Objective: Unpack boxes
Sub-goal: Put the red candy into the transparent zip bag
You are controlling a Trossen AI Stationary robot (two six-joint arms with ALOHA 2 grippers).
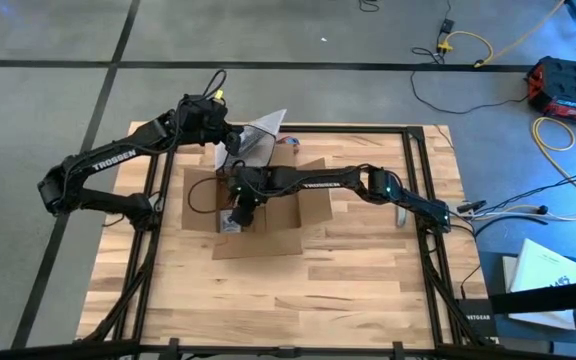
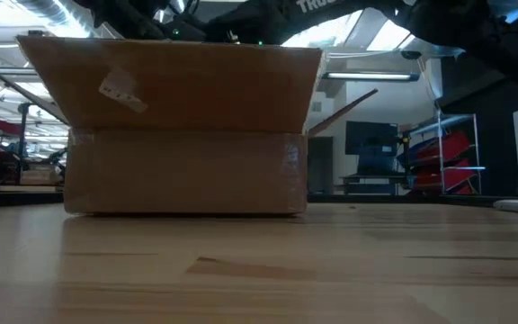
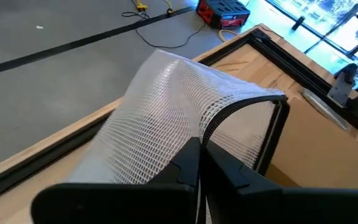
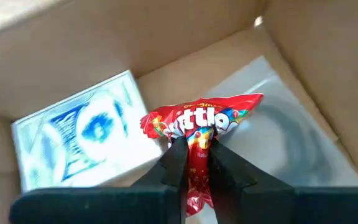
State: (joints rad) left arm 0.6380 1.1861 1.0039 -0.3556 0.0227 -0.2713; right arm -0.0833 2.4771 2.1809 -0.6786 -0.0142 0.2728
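The shallow brown cardboard box [image 1: 268, 215] [image 2: 187, 135] sits open in the middle of the table with its flaps spread. My right gripper [image 1: 238, 212] [image 4: 196, 155] reaches down into the box and is shut on a red candy packet [image 4: 201, 121]. My left gripper [image 1: 230, 140] [image 3: 199, 155] is just past the box's far-left corner, shut on a clear, silvery mesh bag [image 1: 260, 132] [image 3: 179, 106]. In the low view the box's raised near flap hides both grippers. My left gripper pinches the mesh bag between its two fingers at a gathered fold [image 3: 211, 121] of its lower part. The bag stands up and fans out beyond the fingertips, lifted above the table's far edge. My right gripper pinches the red candy packet at its middle [image 4: 197, 140], coming from above and pointing down into the box. The packet's printed upper end [image 4: 210, 115] spreads out past the fingertips, above the box floor.
Inside the box lie a white-and-blue flat packet [image 4: 79, 140] and a clear plastic sheet or bag [image 4: 284, 143]. A small red-and-blue object [image 1: 290, 143] lies on the table just beyond the box's far flap. The black frame rail [image 1: 413, 180] bounds the table's right side.
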